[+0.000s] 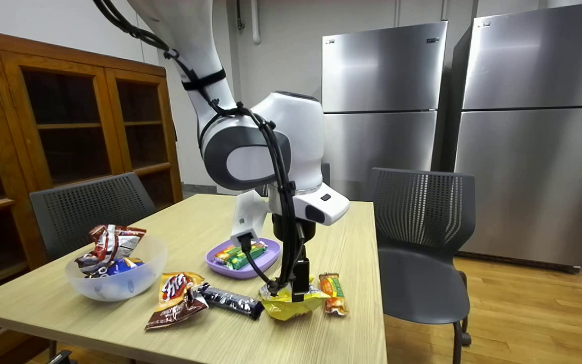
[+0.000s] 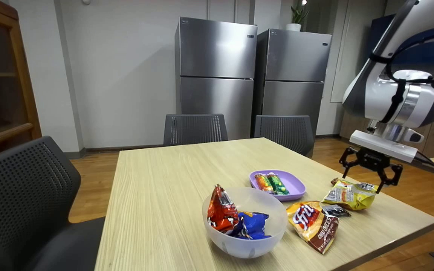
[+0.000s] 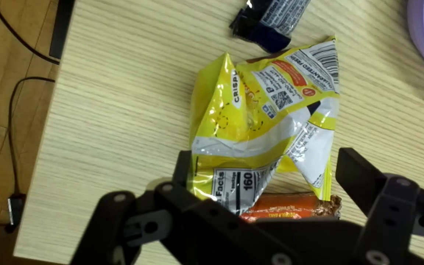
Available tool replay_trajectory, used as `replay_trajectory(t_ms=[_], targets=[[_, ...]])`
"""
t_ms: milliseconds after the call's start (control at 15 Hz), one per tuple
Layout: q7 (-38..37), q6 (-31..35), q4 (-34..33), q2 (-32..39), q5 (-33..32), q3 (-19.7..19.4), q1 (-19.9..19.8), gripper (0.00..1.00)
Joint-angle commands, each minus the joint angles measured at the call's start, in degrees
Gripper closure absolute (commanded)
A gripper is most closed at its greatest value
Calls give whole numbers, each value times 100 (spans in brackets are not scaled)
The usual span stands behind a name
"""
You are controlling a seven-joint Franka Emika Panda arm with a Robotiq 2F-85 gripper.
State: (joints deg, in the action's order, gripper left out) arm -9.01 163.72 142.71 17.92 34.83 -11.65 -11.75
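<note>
My gripper [image 3: 267,165] stands open over a crumpled yellow chip bag [image 3: 248,110], one black finger on each side of the bag's near part. The left finger [image 3: 182,169] in the wrist view lies right along the bag's edge; whether it touches, I cannot tell. A gap shows between the bag and the right finger. An orange-wrapped bar [image 3: 285,206] lies just beyond the bag, partly hidden by the gripper body. On the bag's opposite side is a dark-wrapped bar [image 3: 271,24]. In an exterior view the gripper [image 2: 361,183] points down at the yellow bag [image 2: 352,196] on the table.
A Fritos bag [image 2: 313,226] lies by a translucent bowl [image 2: 245,246] holding red and blue snack bags. Behind them a purple plate [image 2: 296,186] carries orange and green bars. The table edge [image 3: 46,143] runs near the yellow bag. Chairs [image 1: 420,242] stand around the table.
</note>
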Motion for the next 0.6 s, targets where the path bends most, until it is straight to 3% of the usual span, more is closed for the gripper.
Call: replay_trajectory(t_ms=[0,533], targets=[[-196,-180,-317,179,44,30,34,0],[-198,-237,-585,291,42,120,142,0]])
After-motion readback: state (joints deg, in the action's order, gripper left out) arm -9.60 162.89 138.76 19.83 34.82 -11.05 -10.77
